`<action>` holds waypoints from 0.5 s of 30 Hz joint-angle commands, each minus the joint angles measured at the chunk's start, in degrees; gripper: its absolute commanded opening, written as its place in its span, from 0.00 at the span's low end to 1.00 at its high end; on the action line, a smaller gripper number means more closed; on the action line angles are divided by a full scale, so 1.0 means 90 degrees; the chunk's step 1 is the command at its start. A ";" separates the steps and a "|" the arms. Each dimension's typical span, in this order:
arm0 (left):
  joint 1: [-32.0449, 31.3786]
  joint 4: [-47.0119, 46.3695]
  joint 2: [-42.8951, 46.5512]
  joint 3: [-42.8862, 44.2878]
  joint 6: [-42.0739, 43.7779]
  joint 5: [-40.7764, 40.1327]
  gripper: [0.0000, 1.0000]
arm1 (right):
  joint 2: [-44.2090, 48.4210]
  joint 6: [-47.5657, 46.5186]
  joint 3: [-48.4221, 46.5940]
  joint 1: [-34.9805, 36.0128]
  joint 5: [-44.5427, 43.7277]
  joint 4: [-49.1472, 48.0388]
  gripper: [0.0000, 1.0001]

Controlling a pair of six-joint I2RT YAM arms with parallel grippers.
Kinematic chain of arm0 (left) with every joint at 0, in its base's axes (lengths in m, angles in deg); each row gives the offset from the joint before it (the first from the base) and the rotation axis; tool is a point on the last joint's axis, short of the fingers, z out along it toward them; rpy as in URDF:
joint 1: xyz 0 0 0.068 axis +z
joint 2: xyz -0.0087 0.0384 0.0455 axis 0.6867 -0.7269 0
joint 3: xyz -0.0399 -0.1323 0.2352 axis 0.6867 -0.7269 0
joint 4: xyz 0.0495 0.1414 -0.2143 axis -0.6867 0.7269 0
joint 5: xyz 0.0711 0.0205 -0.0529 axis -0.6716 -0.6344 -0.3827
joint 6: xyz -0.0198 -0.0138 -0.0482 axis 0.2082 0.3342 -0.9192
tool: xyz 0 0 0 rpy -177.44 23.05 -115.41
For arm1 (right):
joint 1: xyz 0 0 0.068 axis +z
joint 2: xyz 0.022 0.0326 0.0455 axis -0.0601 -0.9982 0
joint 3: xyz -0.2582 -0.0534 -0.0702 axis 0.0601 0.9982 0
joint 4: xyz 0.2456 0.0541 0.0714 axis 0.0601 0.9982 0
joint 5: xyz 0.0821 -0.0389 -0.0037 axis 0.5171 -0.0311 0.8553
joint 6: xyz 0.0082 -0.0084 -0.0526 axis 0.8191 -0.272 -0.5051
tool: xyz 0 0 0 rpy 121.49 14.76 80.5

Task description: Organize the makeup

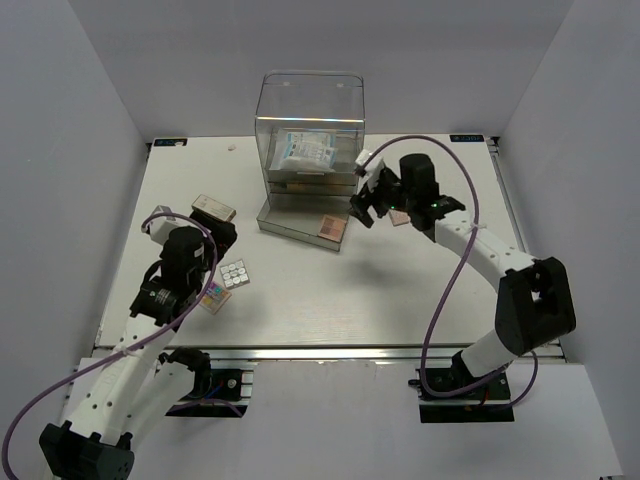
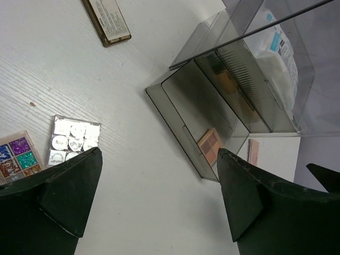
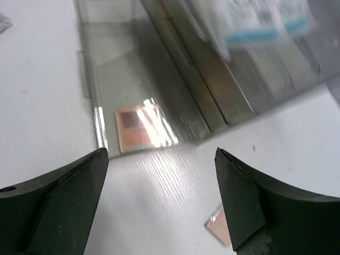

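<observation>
The makeup is spread around a clear drawer box (image 1: 310, 120). Inside the box lies a white-blue packet (image 1: 305, 150) (image 2: 276, 53). Its bottom drawer (image 1: 290, 222) is pulled out and holds a peach palette (image 1: 333, 229) (image 3: 143, 127) (image 2: 211, 145). A second peach palette (image 3: 220, 227) (image 2: 253, 151) lies on the table just right of the drawer. My right gripper (image 1: 365, 205) (image 3: 162, 202) hangs open and empty over that spot. A white palette of round pans (image 1: 234, 273) (image 2: 74, 141) and a multicoloured palette (image 1: 212, 297) (image 2: 18, 156) lie beside my left gripper (image 1: 215, 250) (image 2: 159, 196), which is open and empty.
A long tan palette (image 1: 213, 208) (image 2: 106, 21) lies at the back left of the table (image 1: 330, 300). White walls close in the sides and the back. The right arm's cable loops over the table's right half.
</observation>
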 commanded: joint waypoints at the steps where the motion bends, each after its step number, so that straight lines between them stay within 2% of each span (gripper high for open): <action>1: 0.0044 -0.0050 -0.0030 0.0303 0.0020 0.0134 0.98 | -0.0068 0.1406 0.0039 -0.0710 0.0045 0.0226 0.83; 6: 0.0034 -0.0109 -0.0050 0.0206 -0.0009 0.0223 0.98 | -0.0418 0.1866 -0.0029 -0.0977 -0.1406 0.0793 0.74; 8: 0.0034 -0.0129 -0.0070 0.0186 -0.0019 0.0232 0.98 | -0.0817 0.2110 -0.0175 -0.0996 -0.2100 0.1076 0.75; 15: 0.0034 0.0066 -0.0060 0.0255 0.0000 0.0135 0.98 | -0.1990 0.2453 -0.0839 -0.1132 -0.2573 0.1136 0.81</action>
